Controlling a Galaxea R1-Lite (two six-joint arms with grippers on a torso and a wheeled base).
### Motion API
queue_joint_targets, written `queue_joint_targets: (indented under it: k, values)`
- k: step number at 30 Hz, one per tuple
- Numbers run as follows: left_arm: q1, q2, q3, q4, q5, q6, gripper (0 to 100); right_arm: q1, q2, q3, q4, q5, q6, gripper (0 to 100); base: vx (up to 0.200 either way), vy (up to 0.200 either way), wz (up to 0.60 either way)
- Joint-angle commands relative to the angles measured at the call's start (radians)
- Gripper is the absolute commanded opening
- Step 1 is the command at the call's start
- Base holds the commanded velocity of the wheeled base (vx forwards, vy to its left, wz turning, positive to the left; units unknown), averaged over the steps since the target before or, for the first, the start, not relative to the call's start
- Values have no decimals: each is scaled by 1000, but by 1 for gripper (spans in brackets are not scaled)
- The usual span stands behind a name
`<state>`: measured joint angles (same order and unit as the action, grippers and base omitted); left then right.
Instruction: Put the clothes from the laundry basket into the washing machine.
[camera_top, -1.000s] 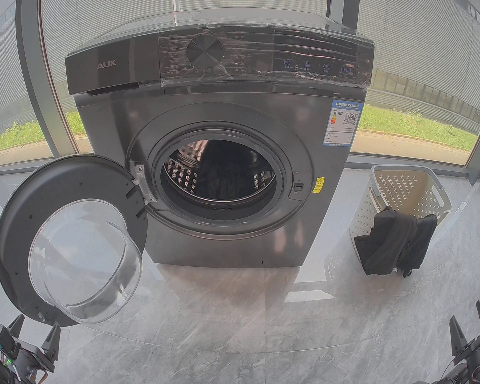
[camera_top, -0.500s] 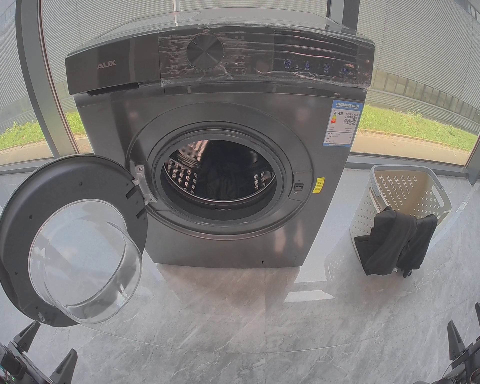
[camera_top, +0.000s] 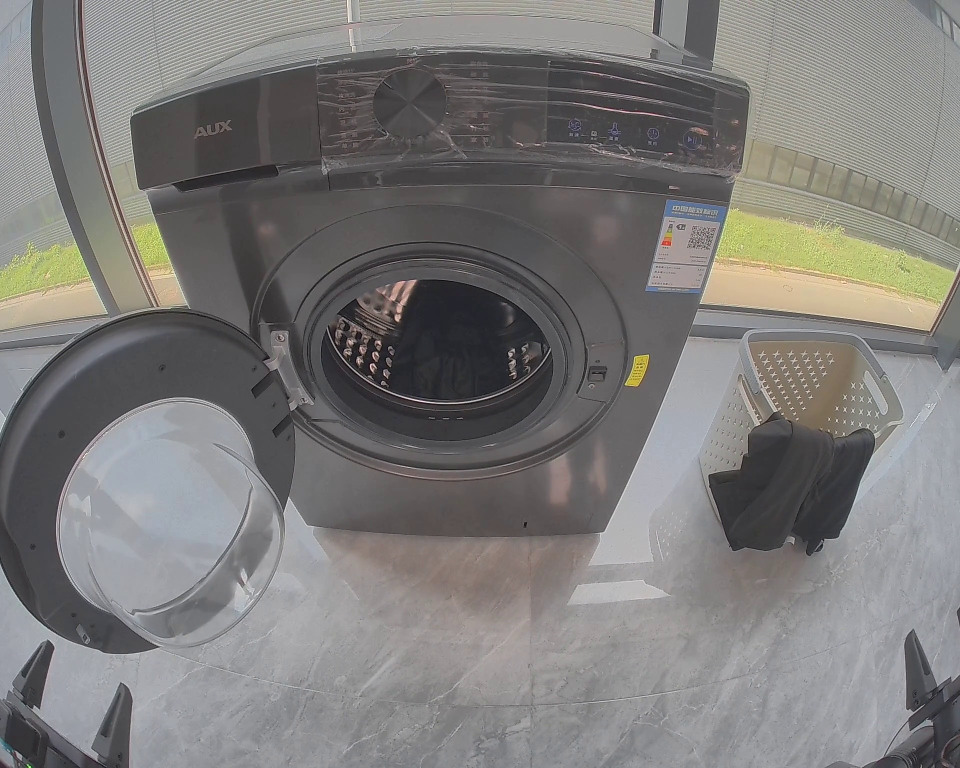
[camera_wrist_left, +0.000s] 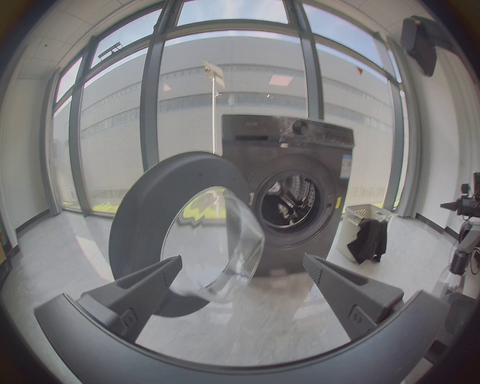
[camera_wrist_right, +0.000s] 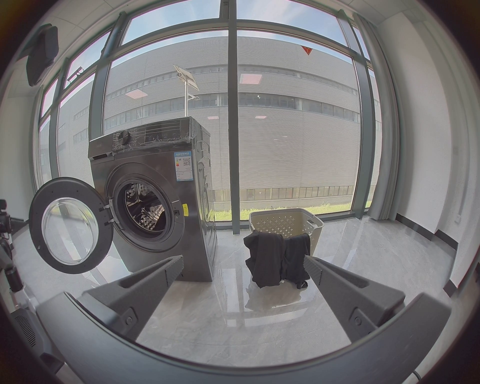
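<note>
Ahead of the spread, empty right gripper (camera_wrist_right: 241, 261), clothes (camera_wrist_right: 272, 257) are draped over the laundry basket (camera_wrist_right: 287, 217) rim, probably for easy pinching; washing machine (camera_wrist_right: 195, 225) is set open for loading.

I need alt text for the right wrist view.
A black garment hangs over the rim of a white laundry basket beside a grey washing machine whose round door stands open. The open right end effector is in the foreground.

Black clothes (camera_top: 790, 485) are draped over the front rim of the white perforated laundry basket (camera_top: 850, 375), set just right of the grey washing machine (camera_top: 450, 200), whose round door (camera_top: 150, 380) is swung wide open.
</note>
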<state>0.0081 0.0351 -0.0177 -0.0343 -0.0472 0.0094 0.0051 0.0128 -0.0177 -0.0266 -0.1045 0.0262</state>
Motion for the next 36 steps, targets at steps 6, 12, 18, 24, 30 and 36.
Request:
queue_joint_targets:
  k: [6, 12, 18, 24, 30, 36]
  values:
    - [-10, -35, 15, 33, 24, 1, 100, 1, -13, 18, 7, 86, 5, 100, 0, 0, 0]
    - [-10, -35, 15, 33, 29, -3, 100, 1, -13, 18, 11, 94, -6, 100, 0, -33, 0]
    - [-10, -35, 15, 31, 29, -8, 100, 1, -13, 18, 11, 94, -9, 100, 0, -200, 0]
    - [-10, -35, 15, 31, 29, -8, 100, 1, -13, 18, 11, 94, -9, 100, 0, -200, 0]
    - [-10, -35, 15, 31, 29, -11, 100, 1, -13, 18, 11, 94, -9, 100, 0, -200, 0]
    - [-10, -35, 15, 33, 30, -9, 100, 1, -13, 18, 11, 94, -9, 100, 0, -200, 0]
